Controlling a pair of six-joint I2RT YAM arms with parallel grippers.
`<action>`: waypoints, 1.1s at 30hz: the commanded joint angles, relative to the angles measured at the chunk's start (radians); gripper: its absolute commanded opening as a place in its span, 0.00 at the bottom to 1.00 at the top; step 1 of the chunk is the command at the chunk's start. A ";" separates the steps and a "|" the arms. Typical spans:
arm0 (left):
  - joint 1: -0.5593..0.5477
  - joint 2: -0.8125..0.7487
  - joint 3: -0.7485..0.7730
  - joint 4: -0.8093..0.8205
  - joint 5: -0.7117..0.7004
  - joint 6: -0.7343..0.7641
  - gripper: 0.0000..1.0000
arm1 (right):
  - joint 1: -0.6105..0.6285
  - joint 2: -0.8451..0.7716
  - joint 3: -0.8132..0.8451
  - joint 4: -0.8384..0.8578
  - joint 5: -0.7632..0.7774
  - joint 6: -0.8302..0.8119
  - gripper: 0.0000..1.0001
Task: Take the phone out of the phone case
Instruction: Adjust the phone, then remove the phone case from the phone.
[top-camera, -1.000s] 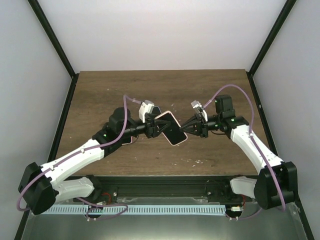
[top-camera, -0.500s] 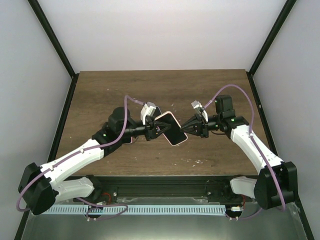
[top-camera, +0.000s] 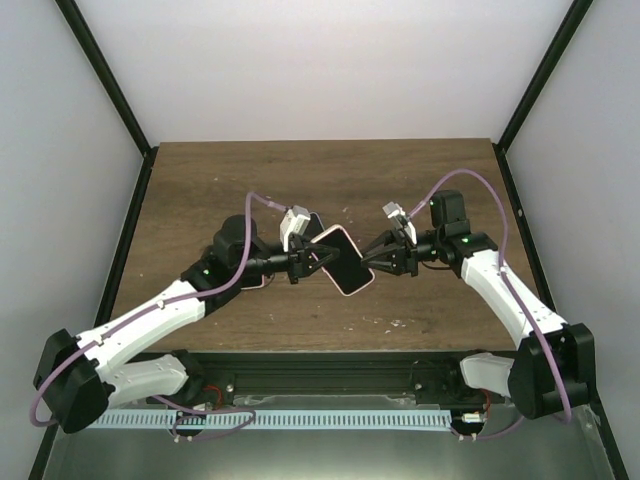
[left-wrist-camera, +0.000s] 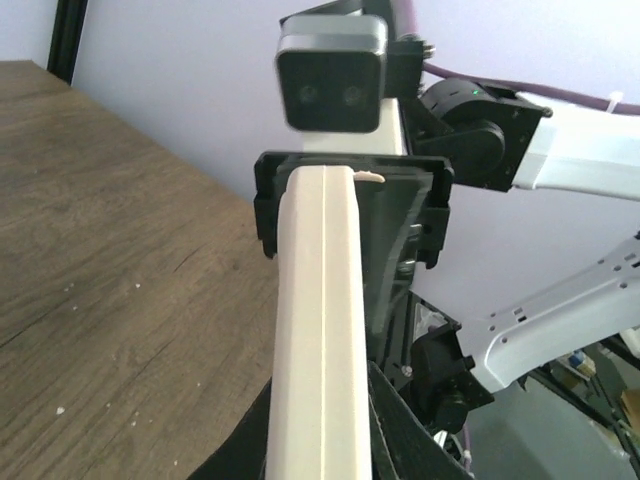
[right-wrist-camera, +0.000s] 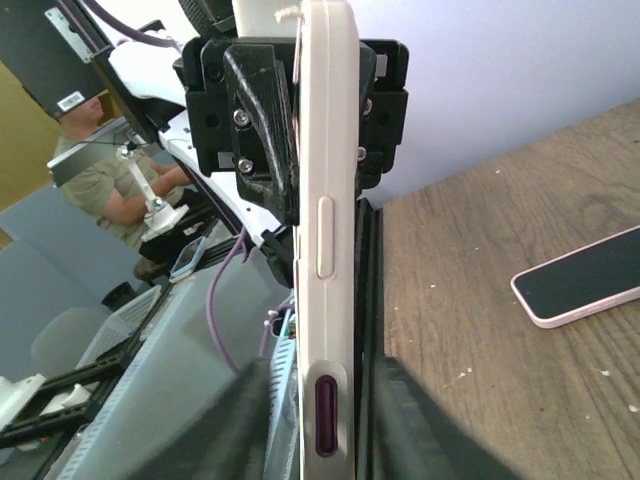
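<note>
A phone (top-camera: 347, 265), dark screen to the front, sits in a pale pink phone case (top-camera: 338, 236) and hangs steeply tilted above the table between both arms. My left gripper (top-camera: 312, 262) is shut on the case's left end. In the left wrist view the cream case edge (left-wrist-camera: 320, 320) runs up between the fingers (left-wrist-camera: 415, 430). My right gripper (top-camera: 373, 262) flanks the right end. In the right wrist view the case edge (right-wrist-camera: 328, 200), with its buttons, stands between blurred fingers (right-wrist-camera: 250, 420). A thin gap shows on one side, so its grip is unclear.
A second phone (right-wrist-camera: 585, 275), dark-screened with a pink rim, lies flat on the wooden table (top-camera: 220, 180). Black frame posts (top-camera: 110, 90) and white walls close in the sides. The arm bases and a rail (top-camera: 320, 375) sit at the near edge.
My left gripper's jaws have closed onto the case end. The held phone has shifted slightly to the front. The right arm has barely moved.
</note>
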 joint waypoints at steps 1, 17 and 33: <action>0.009 -0.022 0.043 -0.057 0.024 0.061 0.06 | -0.005 -0.025 0.039 -0.069 0.022 -0.101 0.45; 0.258 -0.048 -0.026 -0.144 0.506 0.097 0.00 | 0.129 0.019 0.183 -0.617 0.482 -0.621 0.77; 0.251 -0.162 -0.005 -0.273 0.560 0.200 0.00 | 0.449 0.036 0.231 -0.603 0.574 -0.514 0.56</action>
